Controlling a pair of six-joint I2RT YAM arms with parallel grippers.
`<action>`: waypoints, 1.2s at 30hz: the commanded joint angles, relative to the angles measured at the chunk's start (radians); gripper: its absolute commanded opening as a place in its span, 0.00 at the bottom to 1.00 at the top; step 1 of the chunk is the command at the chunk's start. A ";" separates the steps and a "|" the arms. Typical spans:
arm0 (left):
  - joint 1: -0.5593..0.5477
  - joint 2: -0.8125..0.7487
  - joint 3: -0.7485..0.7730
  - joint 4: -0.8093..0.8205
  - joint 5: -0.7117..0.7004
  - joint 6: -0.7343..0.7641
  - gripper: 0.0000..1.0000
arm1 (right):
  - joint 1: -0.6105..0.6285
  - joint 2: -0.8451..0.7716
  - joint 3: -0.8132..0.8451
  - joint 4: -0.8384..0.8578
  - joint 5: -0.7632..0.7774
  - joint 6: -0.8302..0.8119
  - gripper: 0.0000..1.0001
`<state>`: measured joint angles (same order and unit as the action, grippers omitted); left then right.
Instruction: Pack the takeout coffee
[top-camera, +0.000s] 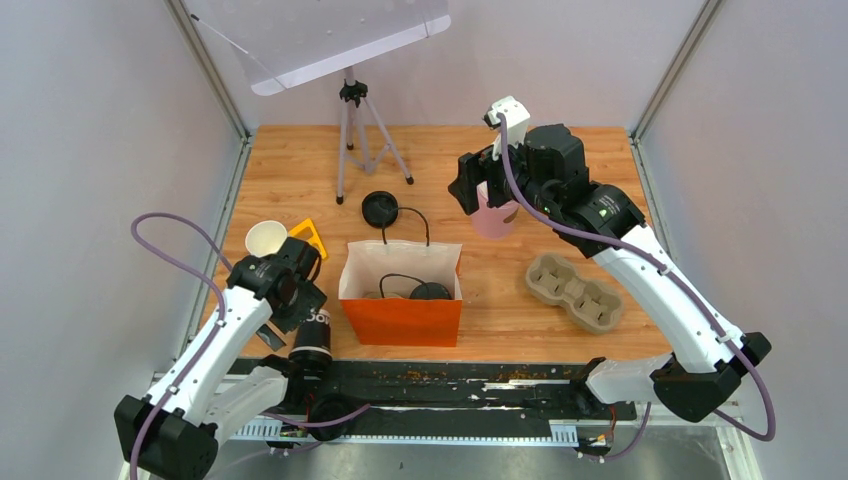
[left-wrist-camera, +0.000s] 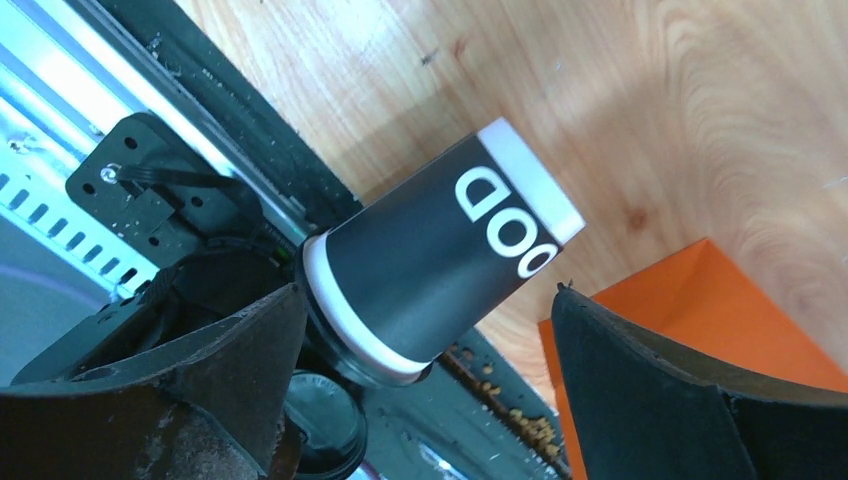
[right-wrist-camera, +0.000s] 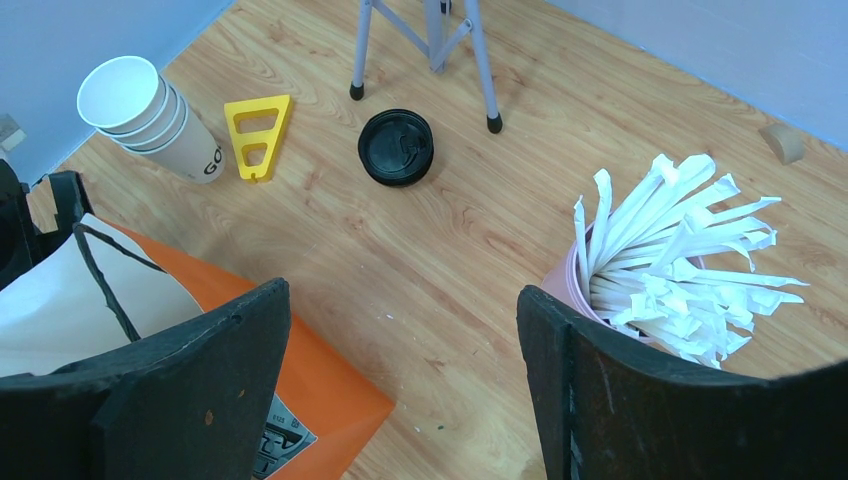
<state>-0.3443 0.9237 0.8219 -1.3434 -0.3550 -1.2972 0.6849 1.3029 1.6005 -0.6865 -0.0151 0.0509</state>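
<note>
Left pincer (left-wrist-camera: 425, 300) hangs released, jaws wide either side of the black-sleeved, black-lidded white paper takeout cup (top-camera: 313, 335) at the near left edge of the wooden table (top-camera: 300, 170), just left of the orange paper bag (top-camera: 402, 320); right pincer (right-wrist-camera: 400, 295) is also released, gripping nothing, far right beside the pink cup of white straws (top-camera: 493, 222); brown pulp tray (top-camera: 575, 290) lies right of the bag; stacked white paper cups (right-wrist-camera: 150, 120) sit far left; loose round black lid (right-wrist-camera: 396, 147) lies beyond the bag.

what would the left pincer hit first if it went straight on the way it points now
The dark-sleeved takeout cup sits dead ahead of the open left pincer, with the table behind it; depth is unclear.
</note>
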 joint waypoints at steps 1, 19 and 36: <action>0.005 0.018 -0.004 -0.054 0.086 0.056 1.00 | 0.002 -0.011 0.021 0.044 0.014 -0.004 0.83; 0.005 -0.066 -0.076 0.017 0.208 -0.040 1.00 | 0.004 -0.047 -0.020 0.066 0.014 0.023 0.83; 0.005 -0.021 -0.014 0.222 0.080 -0.058 0.97 | 0.004 -0.060 -0.022 0.051 0.053 0.031 0.83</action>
<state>-0.3443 0.8745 0.7414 -1.1763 -0.2085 -1.3479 0.6849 1.2663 1.5753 -0.6682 0.0254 0.0692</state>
